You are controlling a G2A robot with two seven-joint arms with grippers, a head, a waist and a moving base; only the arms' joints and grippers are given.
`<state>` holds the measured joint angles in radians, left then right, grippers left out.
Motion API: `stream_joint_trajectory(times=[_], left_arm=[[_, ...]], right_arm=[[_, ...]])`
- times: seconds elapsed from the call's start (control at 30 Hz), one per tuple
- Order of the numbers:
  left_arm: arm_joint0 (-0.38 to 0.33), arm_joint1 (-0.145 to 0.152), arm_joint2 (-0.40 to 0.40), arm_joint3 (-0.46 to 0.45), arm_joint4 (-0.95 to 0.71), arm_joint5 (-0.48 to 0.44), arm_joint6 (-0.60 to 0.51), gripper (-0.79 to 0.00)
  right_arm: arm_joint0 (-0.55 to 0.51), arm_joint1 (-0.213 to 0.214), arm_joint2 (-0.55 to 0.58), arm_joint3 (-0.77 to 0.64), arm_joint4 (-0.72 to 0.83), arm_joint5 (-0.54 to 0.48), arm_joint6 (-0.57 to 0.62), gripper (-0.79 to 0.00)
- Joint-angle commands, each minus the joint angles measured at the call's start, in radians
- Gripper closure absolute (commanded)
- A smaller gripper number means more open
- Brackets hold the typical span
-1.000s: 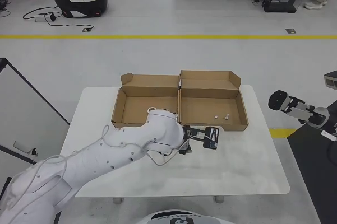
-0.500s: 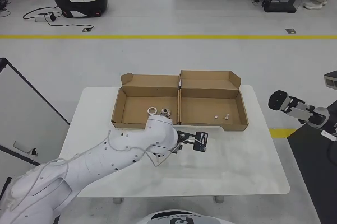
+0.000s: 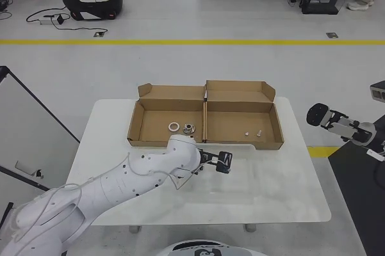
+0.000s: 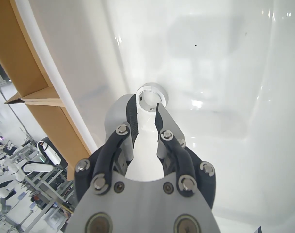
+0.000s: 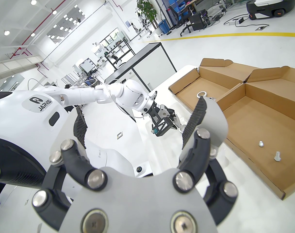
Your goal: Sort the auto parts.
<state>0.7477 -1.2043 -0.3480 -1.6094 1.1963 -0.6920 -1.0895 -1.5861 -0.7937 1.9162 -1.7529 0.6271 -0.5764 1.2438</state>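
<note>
A silver ring (image 4: 160, 92) lies on the floor of a shallow clear tray (image 4: 210, 49) on the white table. My left gripper (image 4: 146, 101) hangs right over the ring's near edge, open by a narrow gap, with nothing held between the fingers. From above, the left gripper (image 3: 223, 162) is in front of the seam between two cardboard boxes. The left box (image 3: 155, 125) holds a ring (image 3: 175, 126) and a small metal part (image 3: 189, 128). The right box (image 3: 230, 125) holds two bolts (image 3: 245, 134) (image 3: 259, 134). My right gripper (image 5: 140, 122) is open and empty, off the table's right side.
Both boxes stand side by side at the table's far edge with their flaps up. The left arm lies across the table's front left. A light grey cabinet (image 3: 13, 121) with a black frame stands left of the table.
The left gripper has drawn back leftward and toward the table's front. The left arm no longer covers the ring and part in the left box. The right arm has kept still.
</note>
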Motion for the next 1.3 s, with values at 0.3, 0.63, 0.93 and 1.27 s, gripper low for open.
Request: stream_joint_trajectory(times=[0.3, 0.63, 0.93, 1.27], left_arm=[[-0.008, -0.028, 0.024, 0.072, 0.072, -0.024, 0.039, -0.234], [-0.006, -0.048, 0.038, 0.128, 0.134, -0.052, 0.064, -0.262], [0.002, -0.059, 0.034, 0.13, 0.118, -0.087, 0.049, -0.339], [-0.029, -0.056, 0.079, 0.135, 0.047, -0.109, 0.07, -0.471]], right_arm=[[0.0, 0.0, 0.0, 0.0, 0.0, 0.0, 0.0, -0.785], [0.0, 0.0, 0.0, 0.0, 0.0, 0.0, 0.0, -0.785], [0.0, 0.0, 0.0, 0.0, 0.0, 0.0, 0.0, -0.785], [0.0, 0.0, 0.0, 0.0, 0.0, 0.0, 0.0, -0.785]])
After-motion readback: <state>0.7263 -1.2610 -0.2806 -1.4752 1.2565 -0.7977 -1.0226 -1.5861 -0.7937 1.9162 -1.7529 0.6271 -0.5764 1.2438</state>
